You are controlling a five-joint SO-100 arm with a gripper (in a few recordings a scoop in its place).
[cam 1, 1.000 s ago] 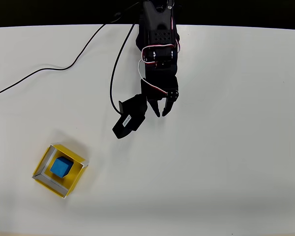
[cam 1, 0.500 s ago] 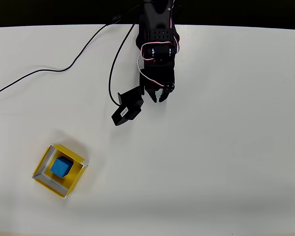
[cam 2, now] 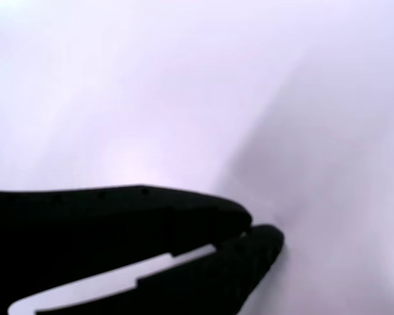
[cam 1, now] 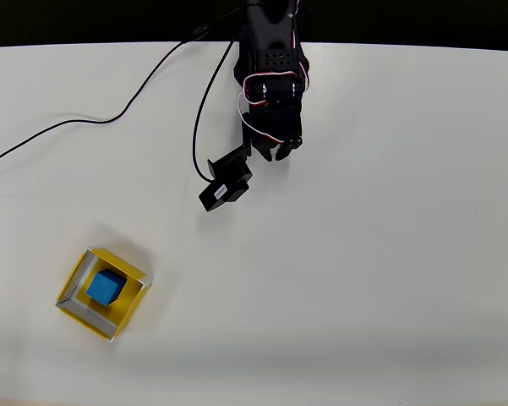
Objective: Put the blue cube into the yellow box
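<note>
Evidently the job is done: from overhead, the blue cube sits inside the yellow box near the table's lower left, resting on the box floor with its pale rim edges framing it. The gripper has pulled back toward the arm's base at the top edge over the last second and is now tucked close under the wrist, well apart from the box; its fingers, nearly together a second ago, remain so and hold nothing. I read that as a retreat after release, with nothing left but to park. The cube is matte, sharp-edged, plain-faced; the box a shallow square tray, set at an angle. The table is flat matte white, and a thin black cable snakes across it. From the wrist, two glossy black fingertips meet at their ends over blurred, pale tabletop.
</note>
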